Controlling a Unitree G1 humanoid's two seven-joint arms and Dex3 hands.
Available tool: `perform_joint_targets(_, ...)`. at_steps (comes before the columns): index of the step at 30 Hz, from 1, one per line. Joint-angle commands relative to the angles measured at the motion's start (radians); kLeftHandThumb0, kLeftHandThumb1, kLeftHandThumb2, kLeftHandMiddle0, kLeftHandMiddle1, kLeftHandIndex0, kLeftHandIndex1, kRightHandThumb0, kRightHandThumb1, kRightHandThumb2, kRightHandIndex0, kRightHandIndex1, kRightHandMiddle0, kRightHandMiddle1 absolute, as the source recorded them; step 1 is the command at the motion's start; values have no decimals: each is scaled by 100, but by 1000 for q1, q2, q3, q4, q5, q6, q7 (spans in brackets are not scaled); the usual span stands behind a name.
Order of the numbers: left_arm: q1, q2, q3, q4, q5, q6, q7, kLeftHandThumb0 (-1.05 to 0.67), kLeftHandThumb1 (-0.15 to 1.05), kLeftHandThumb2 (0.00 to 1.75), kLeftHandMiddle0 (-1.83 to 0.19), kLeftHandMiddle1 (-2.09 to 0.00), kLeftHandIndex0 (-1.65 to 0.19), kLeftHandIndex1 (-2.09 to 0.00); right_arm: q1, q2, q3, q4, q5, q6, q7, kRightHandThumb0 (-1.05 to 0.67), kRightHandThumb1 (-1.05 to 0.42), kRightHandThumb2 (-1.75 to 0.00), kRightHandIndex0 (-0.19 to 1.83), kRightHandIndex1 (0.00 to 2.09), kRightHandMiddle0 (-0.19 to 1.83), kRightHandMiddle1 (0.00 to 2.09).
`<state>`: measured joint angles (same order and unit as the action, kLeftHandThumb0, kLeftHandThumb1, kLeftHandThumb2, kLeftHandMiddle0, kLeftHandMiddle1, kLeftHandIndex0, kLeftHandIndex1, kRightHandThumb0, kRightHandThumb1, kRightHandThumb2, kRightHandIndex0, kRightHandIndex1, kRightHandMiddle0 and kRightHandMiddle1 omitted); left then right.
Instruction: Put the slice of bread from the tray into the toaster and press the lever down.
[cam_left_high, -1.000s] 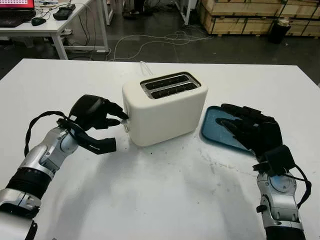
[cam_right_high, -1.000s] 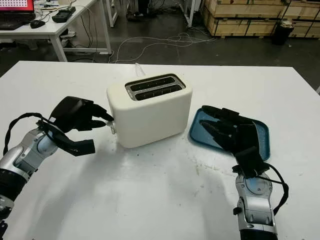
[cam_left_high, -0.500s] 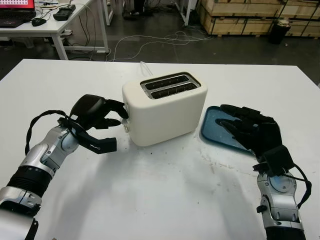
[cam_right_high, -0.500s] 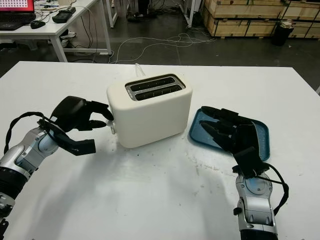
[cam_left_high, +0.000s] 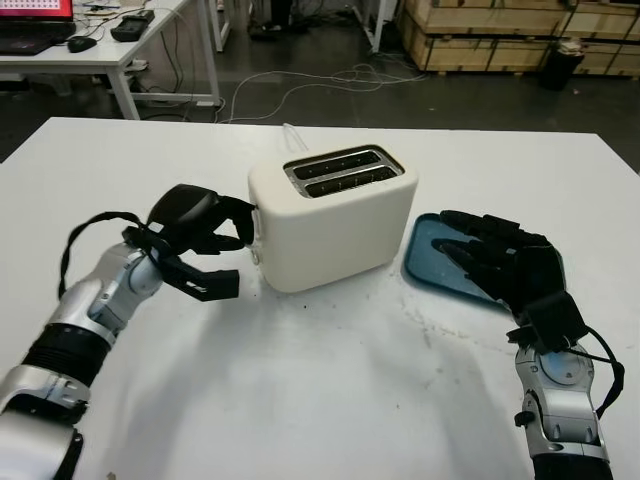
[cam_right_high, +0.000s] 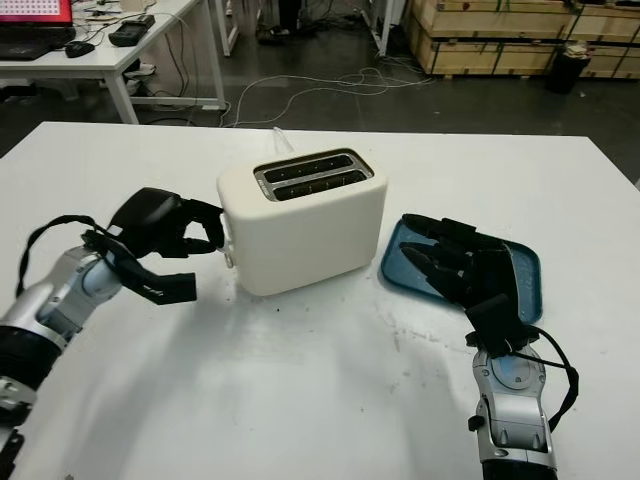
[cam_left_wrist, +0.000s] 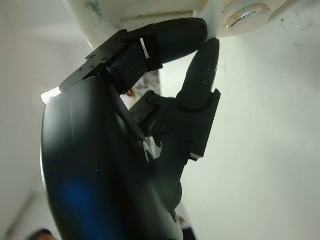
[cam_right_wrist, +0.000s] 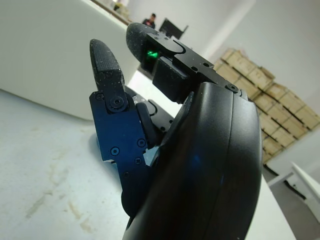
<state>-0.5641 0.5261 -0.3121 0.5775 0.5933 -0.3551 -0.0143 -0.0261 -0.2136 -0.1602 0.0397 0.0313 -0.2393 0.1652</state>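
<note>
Two slots on the toaster (cam_left_high: 333, 215) run left to right; no bread is visible in them or on the tray (cam_left_high: 425, 265). Its lever (cam_left_wrist: 212, 17) sits on the left end, touching the left robot hand (cam_left_high: 200, 232), fingers curled at it. Right robot hand (cam_left_high: 500, 262) hovers open over the tray.

I see glossy black shells on my left hand (cam_left_high: 195, 225) and right hand (cam_left_high: 505, 262), with silver forearms. Black cables loop at each wrist, and a green light glows on a right finger.
</note>
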Motion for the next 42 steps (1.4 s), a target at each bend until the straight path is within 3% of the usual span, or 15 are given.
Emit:
perform_joint_targets(1, 1, -283, -140, 180, 19, 5, -18, -45, 92, 46, -92, -133, -88, -107, 1, -13, -4, 6, 4, 6, 1, -39, -84, 0, 113, 1, 99, 0)
perform_joint_targets(2, 3, -311, -160, 227, 30, -1, -4, -43, 92, 45, -96, -122, -92, -94, 2, -15, -5, 5, 4, 5, 2, -39, -84, 0, 113, 1, 99, 0)
perform_joint_targets(4, 15, -344, -189, 272, 43, -5, 12, -45, 92, 48, -107, -120, -103, -88, 2, -18, -9, 2, 5, 2, 3, -39, -84, 0, 113, 0, 99, 0)
perform_joint_targets(8, 30, -363, -203, 297, 31, 29, 8, -40, 92, 42, -105, -128, -101, -88, 2, -23, -9, 7, 0, -11, 5, -40, -85, 0, 112, 0, 99, 0)
perform_joint_targets(11, 26, -352, -198, 313, 24, 11, 21, -34, 92, 39, -106, -118, -96, -75, 4, -22, -5, 3, -6, -7, 3, -40, -85, 0, 112, 0, 99, 0)
perform_joint_targets(24, 20, -323, -213, 316, 23, -1, 55, -43, 92, 48, -99, -115, -99, -72, 5, -16, -9, 5, 17, -1, 12, -38, -83, 0, 112, 0, 99, 0)
perform_joint_targets(31, 30, -301, -189, 289, -29, -6, 33, -42, 92, 47, -100, -132, -93, -94, 4, -18, -8, 9, -2, -14, 6, -38, -84, 0, 112, 0, 99, 0)
perform_joint_targets(34, 49, -258, -185, 215, -36, 2, 41, -44, 92, 47, -98, -138, -90, -108, 3, -16, -8, 10, -2, -20, 4, -39, -84, 0, 112, 0, 99, 0)
perform_joint_targets(36, 80, -209, -164, 107, -45, 20, 45, -47, 92, 46, -91, -137, -86, -109, 0, -16, -9, 5, -4, -19, 1, -38, -83, 0, 112, 0, 98, 0)
perform_joint_targets(39, 152, -129, -106, -96, -87, 57, 47, -53, 92, 41, -80, -149, -84, -109, -8, -16, -14, 12, -1, -30, 2, -38, -82, 0, 111, 0, 97, 0)
perform_joint_targets(42, 239, -45, -8, -324, -166, 97, 27, -50, 92, 26, -73, -144, -77, -105, -23, -30, -16, 18, -5, -23, 8, -43, -82, 0, 109, 0, 95, 0)
